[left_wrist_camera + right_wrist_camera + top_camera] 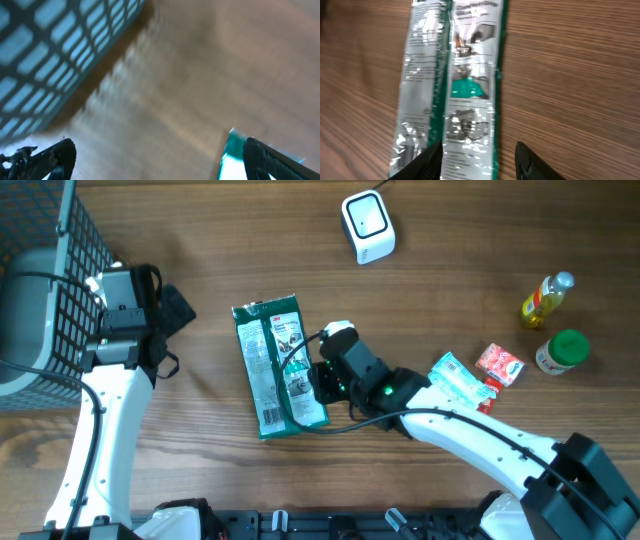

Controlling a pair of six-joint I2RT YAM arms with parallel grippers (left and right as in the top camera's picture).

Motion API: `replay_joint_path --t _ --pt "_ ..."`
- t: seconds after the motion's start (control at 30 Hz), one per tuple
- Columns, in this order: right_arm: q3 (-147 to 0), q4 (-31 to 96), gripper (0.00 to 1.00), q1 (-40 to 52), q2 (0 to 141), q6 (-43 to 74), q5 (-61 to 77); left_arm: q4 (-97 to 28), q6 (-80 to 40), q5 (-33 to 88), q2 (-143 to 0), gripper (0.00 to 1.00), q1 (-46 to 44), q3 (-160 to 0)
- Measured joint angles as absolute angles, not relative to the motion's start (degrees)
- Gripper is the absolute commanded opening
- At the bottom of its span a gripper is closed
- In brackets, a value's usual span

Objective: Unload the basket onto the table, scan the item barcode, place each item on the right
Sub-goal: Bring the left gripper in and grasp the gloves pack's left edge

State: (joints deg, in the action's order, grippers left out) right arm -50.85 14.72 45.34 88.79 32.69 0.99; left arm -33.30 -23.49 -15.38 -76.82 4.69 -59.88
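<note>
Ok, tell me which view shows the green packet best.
Overhead: the whole green packet lies flat, all edges in frame. Right wrist crops it, with glare. Left wrist: only a blurred teal sliver, perhaps its corner.

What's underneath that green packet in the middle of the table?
The packet lies flat on the wooden table, which shows all around it. Its underside, and anything directly beneath it, is covered.

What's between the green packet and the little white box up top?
Only bare wooden table lies between the green packet and white box, shown overhead.
</note>
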Motion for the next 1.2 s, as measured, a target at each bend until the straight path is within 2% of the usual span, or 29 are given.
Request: replay_joint_path --t 0.17,0.4,0.43,0.47,0.5,0.53,0.57,0.8,1.2 --pt "-50.9 16.3 0.51 42.6 88.8 32.0 1.4 -28.9 -23.4 -12.8 -76.8 1.00 4.7 -59.9" --pt "-50.9 17.2 0.52 38.5 88.8 27.7 7.1 -34.0 -23.4 4.2 -76.8 1.00 4.7 -59.9" --pt "-50.9 17.2 0.52 38.0 88.8 26.9 8.2 -35.4 -23.4 7.3 -76.9 0.91 4.7 -60.0" --pt "-50.8 17.2 0.52 37.6 88.8 26.5 8.8 -37.3 -23.4 9.5 -77.1 0.73 4.5 -60.0" --pt "-50.9 17.2 0.52 37.3 88.8 26.0 9.4 -38.7 -23.4 11.0 -77.5 0.40 4.3 -60.0" --pt "-50.9 17.2 0.52 37.0 88.8 25.4 10.0 -39.9 -23.3 12.1 -77.9 0.16 4.0 -60.0" --pt "-50.9 17.2 0.52 36.8 88.8 24.9 10.7 -41.1 -22.7 13.2 -78.8 0.04 3.5 -60.0" --pt "-50.9 17.7 0.53 35.4 88.8 22.2 14.5 -44.2 -20.7 16.4 -86.9 0.04 -0.7 -59.9" --pt "-50.8 19.1 0.56 30.9 89.9 19.3 18.4 -44.8 -20.4 14.6 -99.1 0.04 -5.1 -59.9"
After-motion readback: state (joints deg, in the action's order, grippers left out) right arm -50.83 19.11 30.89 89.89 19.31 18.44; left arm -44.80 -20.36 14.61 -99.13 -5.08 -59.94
